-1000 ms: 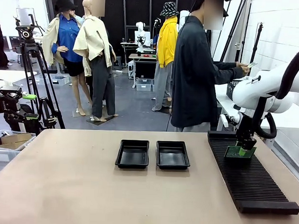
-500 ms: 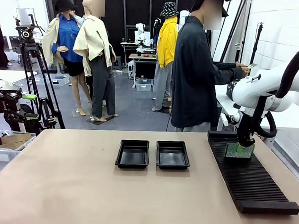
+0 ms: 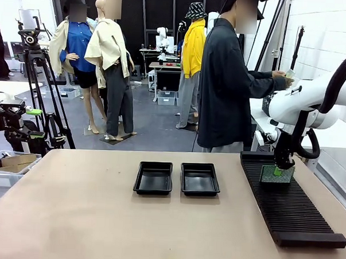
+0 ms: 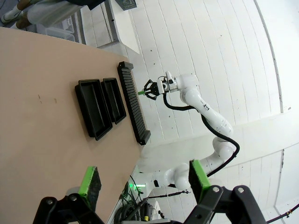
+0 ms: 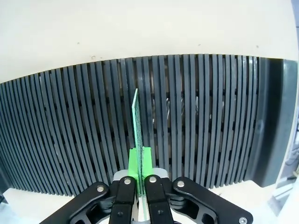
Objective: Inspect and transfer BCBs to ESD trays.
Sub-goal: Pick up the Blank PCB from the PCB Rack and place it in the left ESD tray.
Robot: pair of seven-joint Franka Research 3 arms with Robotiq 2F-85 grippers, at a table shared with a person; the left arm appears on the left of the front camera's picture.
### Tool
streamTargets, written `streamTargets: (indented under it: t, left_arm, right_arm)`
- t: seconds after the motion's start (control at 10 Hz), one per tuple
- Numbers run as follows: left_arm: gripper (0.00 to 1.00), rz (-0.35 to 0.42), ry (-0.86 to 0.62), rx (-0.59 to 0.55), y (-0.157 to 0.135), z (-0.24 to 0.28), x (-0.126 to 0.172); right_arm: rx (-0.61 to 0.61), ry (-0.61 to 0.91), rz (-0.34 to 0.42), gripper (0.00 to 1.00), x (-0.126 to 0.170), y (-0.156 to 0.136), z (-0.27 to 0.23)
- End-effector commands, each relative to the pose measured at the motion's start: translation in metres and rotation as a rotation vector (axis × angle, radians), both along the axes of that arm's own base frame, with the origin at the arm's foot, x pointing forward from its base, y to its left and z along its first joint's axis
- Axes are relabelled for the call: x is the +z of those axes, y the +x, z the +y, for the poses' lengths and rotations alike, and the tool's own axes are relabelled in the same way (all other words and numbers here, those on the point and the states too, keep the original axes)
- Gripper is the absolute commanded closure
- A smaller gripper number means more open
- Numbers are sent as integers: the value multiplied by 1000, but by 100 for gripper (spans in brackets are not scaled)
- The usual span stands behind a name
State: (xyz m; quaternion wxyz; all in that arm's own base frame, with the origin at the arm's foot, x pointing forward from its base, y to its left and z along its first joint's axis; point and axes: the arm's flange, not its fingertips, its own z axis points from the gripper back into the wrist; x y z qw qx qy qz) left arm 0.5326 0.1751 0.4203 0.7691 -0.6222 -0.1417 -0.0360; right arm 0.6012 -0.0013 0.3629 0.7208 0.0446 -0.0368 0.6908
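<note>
Right gripper [image 5: 140, 170] is clamped tight on the top edge of 1 PCB [image 5: 136, 121]. Board is upright at the far end of the black slotted rack [image 3: 295, 218]; can't tell if it's seated in a slot. Left gripper [image 4: 145, 177] is spread wide, holding nothing. 2 ESD trays [image 3: 153, 192] sit side by side mid-table.

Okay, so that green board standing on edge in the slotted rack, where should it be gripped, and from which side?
Grip the board by its top edge, coming straight down from above, one finger on each flat face. It stands on edge with its lower edge down at the ribs of the rack, so the top is the free part. The right gripper is shut on it this way.
</note>
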Motion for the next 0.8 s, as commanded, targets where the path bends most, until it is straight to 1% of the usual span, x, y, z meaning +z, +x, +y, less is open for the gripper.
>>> streamTargets:
  t: [0.0, 0.4, 0.6, 0.7]
  left_arm:
    - [0, 10, -3, 4, 0, 0, 3]
    - [0, 10, -3, 4, 0, 0, 3]
    - [0, 10, -3, 4, 0, 0, 3]
    - [0, 10, -3, 4, 0, 0, 3]
  right_arm:
    - [6, 1, 24, 100, 2, 4, 3]
    - [27, -31, -1, 100, 39, -3, 22]
    - [36, -63, -21, 100, 61, -13, 38]
    - [38, -72, -19, 100, 69, -17, 43]
